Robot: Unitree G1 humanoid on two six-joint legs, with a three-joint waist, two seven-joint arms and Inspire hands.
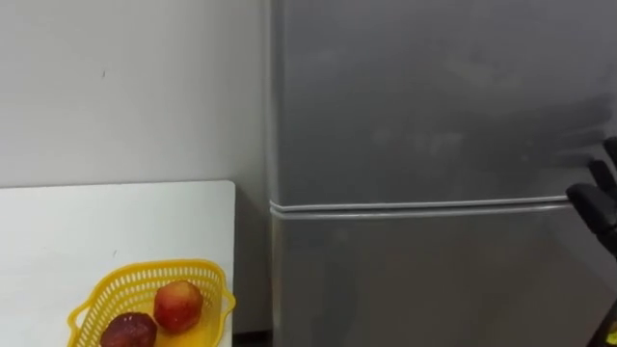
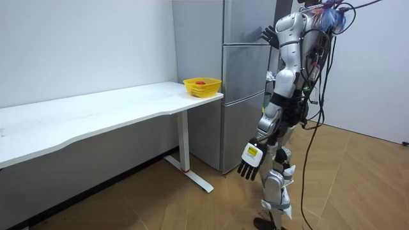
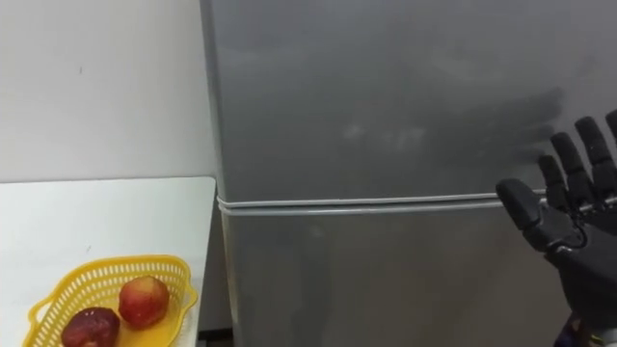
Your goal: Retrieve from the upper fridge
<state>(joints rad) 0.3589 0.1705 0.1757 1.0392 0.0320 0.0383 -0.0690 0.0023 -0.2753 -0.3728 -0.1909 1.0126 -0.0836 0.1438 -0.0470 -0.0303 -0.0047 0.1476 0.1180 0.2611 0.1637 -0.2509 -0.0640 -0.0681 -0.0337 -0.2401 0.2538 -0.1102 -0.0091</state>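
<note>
The silver fridge stands shut in front of me, its upper door (image 1: pixel 424 96) above the seam and its lower door (image 1: pixel 424 280) below it. My right hand (image 3: pixel 571 210) is raised at the right edge of the fridge, level with the seam, open with its dark fingers straight and spread. In the room view the same right hand (image 2: pixel 268 33) is held up in front of the upper door (image 2: pixel 246 22). My left hand (image 2: pixel 250 160) hangs open at my side, holding nothing. What is inside the fridge is hidden.
A white table (image 1: pixel 96 222) stands to the left of the fridge. At its near corner sits a yellow basket (image 1: pixel 207 284) with a red apple (image 1: pixel 178 306) and a darker red fruit (image 1: pixel 128 331). Wooden floor (image 2: pixel 358 185) lies behind me.
</note>
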